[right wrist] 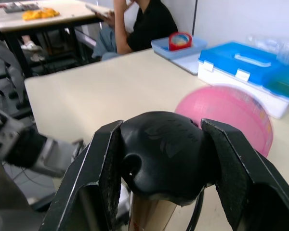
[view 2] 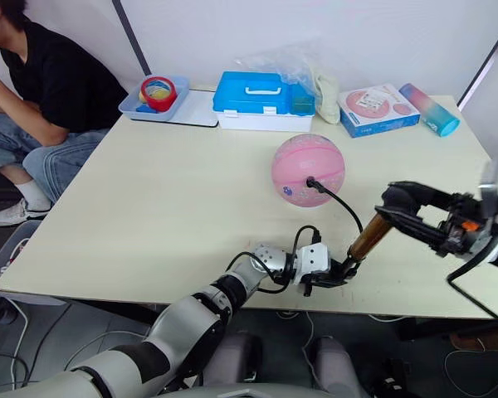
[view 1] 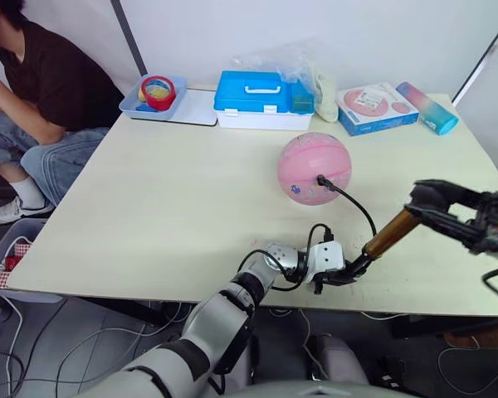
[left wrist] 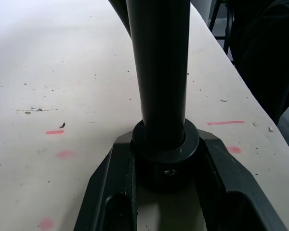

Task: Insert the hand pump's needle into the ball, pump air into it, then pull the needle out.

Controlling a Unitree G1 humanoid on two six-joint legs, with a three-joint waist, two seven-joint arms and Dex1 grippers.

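One pink ball [view 1: 314, 168] sits on the cream table [view 1: 166, 207], out in front of the robot and a little to its right, and one hand pump [view 1: 389, 235] slants across the table's near edge to the right of the ball. One thin black hose [view 1: 354, 201] curves from the pump's lower end up to the ball's near side, where its black fitting sits at the valve; the needle itself cannot be made out. Two grippers hold the pump, one at each end. Left gripper [view 1: 342, 275] has its fingers [left wrist: 111, 183] closed narrowly around the black cap [left wrist: 164, 156] at the pump's lower end, close to the tabletop. Right gripper [view 1: 422, 201] has its fingers [right wrist: 94, 178] spread only as far as the rounded black handle [right wrist: 164, 151] at the upper end, which sits clamped between them. Along the far edge stand one blue case [view 1: 260, 98], one pale blue tray [view 1: 152, 99] holding one roll of red tape [view 1: 158, 91], one flat box [view 1: 376, 106] and one pink-and-blue tube [view 1: 427, 108]. One person [view 1: 33, 99] sits at the far left corner.
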